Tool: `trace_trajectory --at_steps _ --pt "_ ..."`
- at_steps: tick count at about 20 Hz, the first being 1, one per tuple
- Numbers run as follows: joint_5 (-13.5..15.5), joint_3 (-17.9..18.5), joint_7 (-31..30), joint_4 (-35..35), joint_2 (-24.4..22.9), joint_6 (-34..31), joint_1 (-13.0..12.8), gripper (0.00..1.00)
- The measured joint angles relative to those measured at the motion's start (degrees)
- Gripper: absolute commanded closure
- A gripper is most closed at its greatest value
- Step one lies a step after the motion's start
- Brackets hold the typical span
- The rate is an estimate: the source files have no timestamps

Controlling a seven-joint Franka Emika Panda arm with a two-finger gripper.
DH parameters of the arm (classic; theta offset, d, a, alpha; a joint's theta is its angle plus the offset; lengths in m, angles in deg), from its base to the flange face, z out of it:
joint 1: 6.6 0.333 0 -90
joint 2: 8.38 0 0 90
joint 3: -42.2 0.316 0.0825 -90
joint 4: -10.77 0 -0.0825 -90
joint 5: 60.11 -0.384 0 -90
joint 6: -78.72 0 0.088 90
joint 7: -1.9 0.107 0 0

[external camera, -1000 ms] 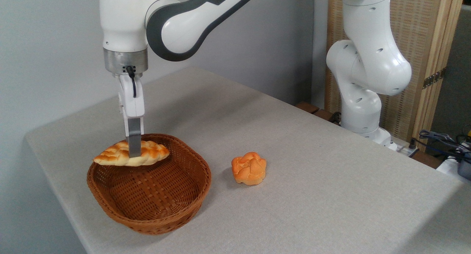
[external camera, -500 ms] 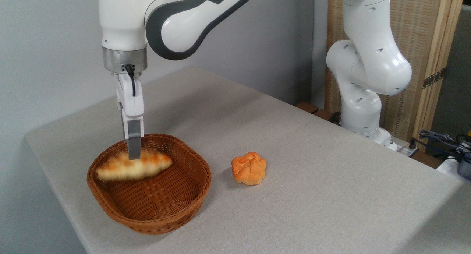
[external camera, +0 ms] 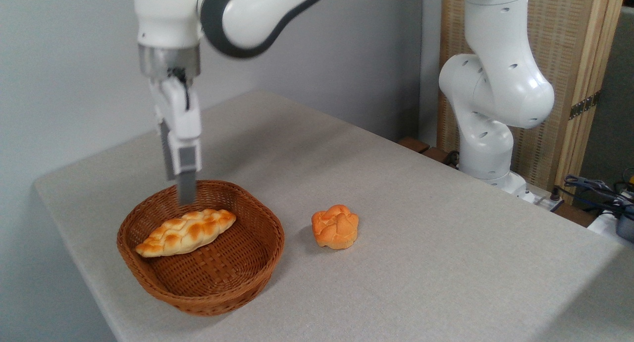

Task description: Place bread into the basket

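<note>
The setting was a robotics laboratory or test room. A white industrial arm [external camera: 495, 84] was mounted beside a table [external camera: 421, 243] covered in plain grey cloth, against a bare grey wall [external camera: 64, 59]. A folding screen [external camera: 559, 59] of wood and woven panels stood behind the arm's base. Loose cables [external camera: 594, 188] and equipment lay at the right edge.

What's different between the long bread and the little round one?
The bread is a long braided loaf with pointed ends, lying inside the basket. The bun is small, round and knotted, sitting on the bare table beside the basket. Both are golden-orange with paler creases.
</note>
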Motion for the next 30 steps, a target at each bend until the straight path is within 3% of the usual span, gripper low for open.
trace_trajectory --at_steps 5,10,16,30 --pt "0.0 4.4 1.4 -0.2 -9.0 -18.1 1.0 0.0" --pt "2.7 6.5 6.8 -4.0 -10.3 -27.3 4.1 0.0" --pt "5.0 6.5 7.0 -7.0 -8.8 -27.9 7.8 0.0" --pt "5.2 5.4 7.0 -8.3 -6.4 -27.7 7.9 0.0"
